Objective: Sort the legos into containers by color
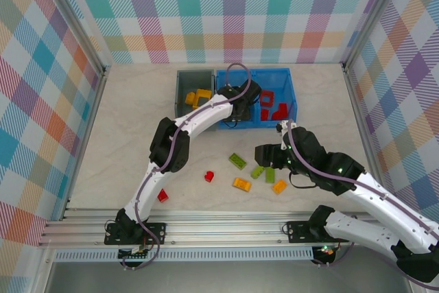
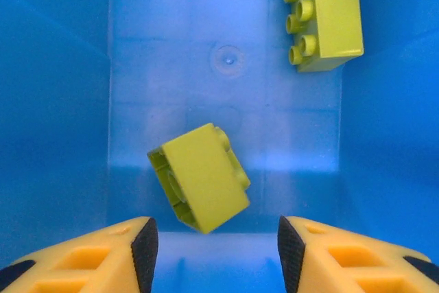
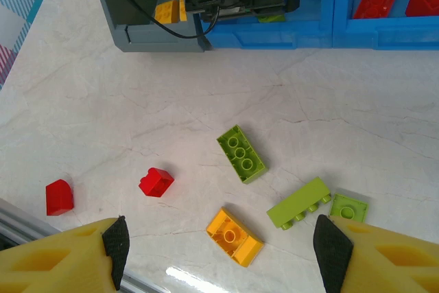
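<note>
Top camera looks down from six o'clock; left wrist sits close inside the blue bin (image 2: 226,101), shared with right wrist's twelve o'clock.

So the small bin (image 1: 180,90) sits at the back of the counter (image 1: 130,121), touching the left side of the divided bin (image 1: 278,73). Two bricks (image 2: 200,180) lie in that one's left compartment. Loose bricks (image 1: 241,184) lie in front of the bins, mostly toward the right, with a stray brick (image 1: 162,195) way off left by the front edge.

The blue bin (image 2: 226,60) is showing smooth, glossy plastic; the lime lego (image 2: 202,180) is looking satin-matt plastic; the desk (image 3: 343,108) is gleaming like polished marbled stone.
</note>
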